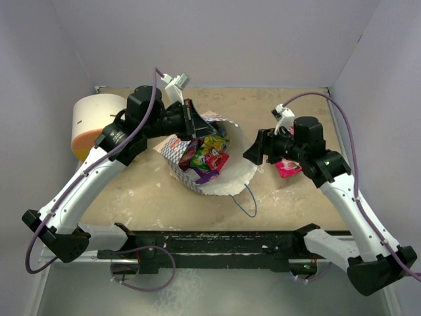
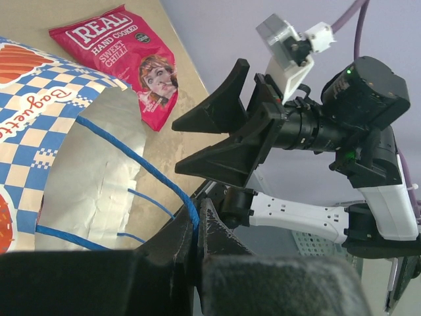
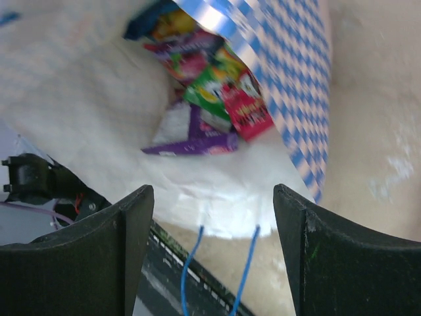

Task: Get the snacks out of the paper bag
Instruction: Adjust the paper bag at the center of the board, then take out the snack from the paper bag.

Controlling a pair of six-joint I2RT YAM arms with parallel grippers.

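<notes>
Bag: blue-and-white checkered paper bag (image 1: pixel 172 153) lies on its side mid-bench (image 1: pixel 145 191). In the top view its long axis runs ten to four o'clock, with the cream mouth facing four o'clock.
Snacks: glossy green, red and purple packets (image 1: pixel 207 158) are heaped just inside the mouth. One pink-red "REAL" packet (image 1: pixel 288 169) lies out on the bench, at four o'clock of the right tool.
Left tool (image 2: pixel 197 217): pinched shut on the thin blue cord handle (image 2: pixel 131 155) at the bag's twelve o'clock edge.
Right tool (image 1: pixel 252 148): jaws wide, empty, just outside the mouth.
Key relation: the heap lies at nine o'clock of the right tool, straight ahead. Only that arm is free.
Right arm pose: elbow bent, reaching in from five o'clock.
</notes>
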